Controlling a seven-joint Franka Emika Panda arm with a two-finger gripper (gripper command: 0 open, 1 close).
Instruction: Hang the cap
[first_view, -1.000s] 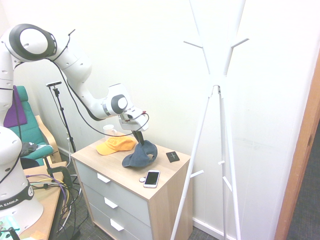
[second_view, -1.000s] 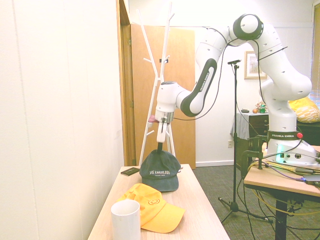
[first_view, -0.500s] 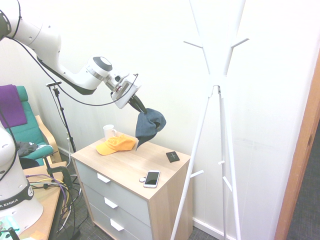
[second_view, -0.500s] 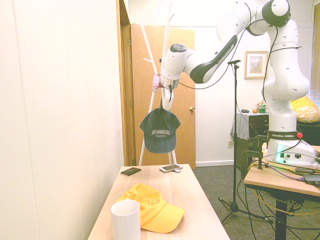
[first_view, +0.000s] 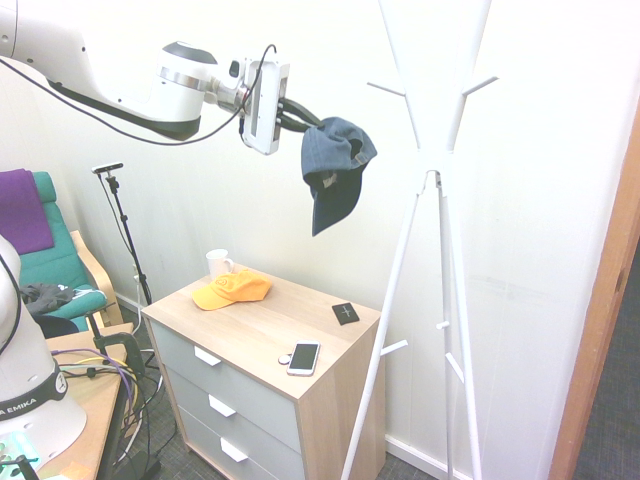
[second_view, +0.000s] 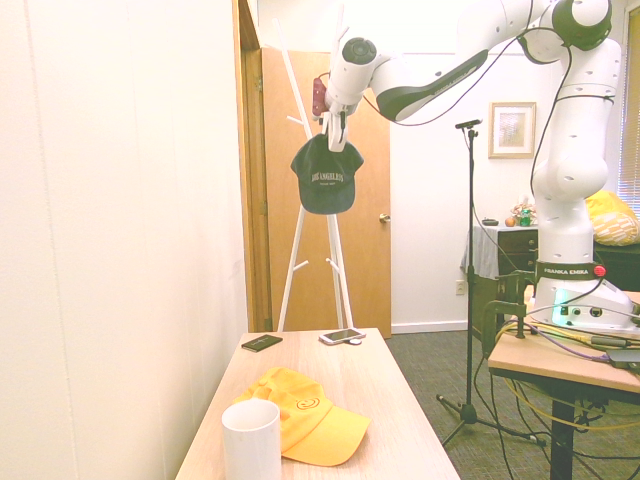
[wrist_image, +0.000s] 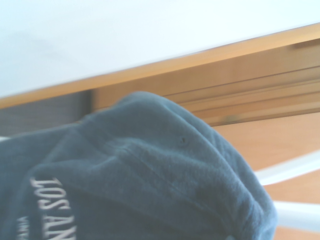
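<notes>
The fingers (first_view: 297, 113) pinch the navy cap (first_view: 335, 165), which hangs in the air high above the tabletop (first_view: 262, 320), near the white coat stand (first_view: 432, 160).

The dark navy-blue baseball cap (first_view: 336, 170) is soft matt cloth with stitched white lettering. The orange-yellow cloth cap (first_view: 232, 290) lies on a pale, smooth wood-grain worktop (first_view: 300, 325). The white mug (second_view: 251, 442) looks glossy.
</notes>
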